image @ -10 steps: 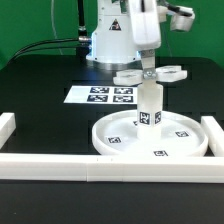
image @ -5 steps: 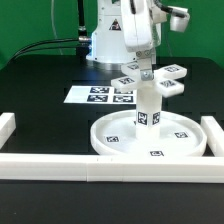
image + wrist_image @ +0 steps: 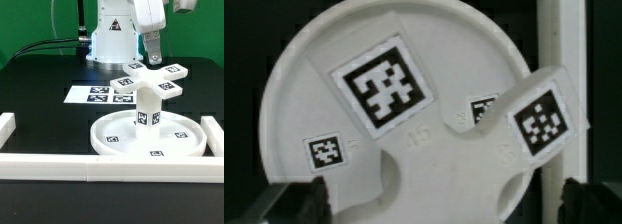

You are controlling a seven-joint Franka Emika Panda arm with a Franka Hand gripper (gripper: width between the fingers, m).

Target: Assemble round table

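The large round rimmed disc (image 3: 170, 142) lies flat at the front of the exterior view's right. The short cylindrical leg (image 3: 148, 108) stands upright in its centre. The cross-shaped knobbed base (image 3: 150, 77) sits on top of the leg, its arms spread and tagged. My gripper (image 3: 153, 62) hangs just above the base's middle with its jaws apart, holding nothing. In the wrist view the base's tagged arms (image 3: 393, 85) fill the picture over the disc (image 3: 331, 60), and my gripper (image 3: 434, 205) shows dark fingertips (image 3: 295, 205) wide apart on either side of one arm.
The marker board (image 3: 100, 95) lies flat behind the disc toward the exterior view's left. White border rails run along the front (image 3: 90, 166), the left (image 3: 8, 126) and the right (image 3: 213, 135). The robot's pedestal (image 3: 108, 40) stands at the back.
The base has turned on top of the leg. My gripper has let go of it and risen a little above it.
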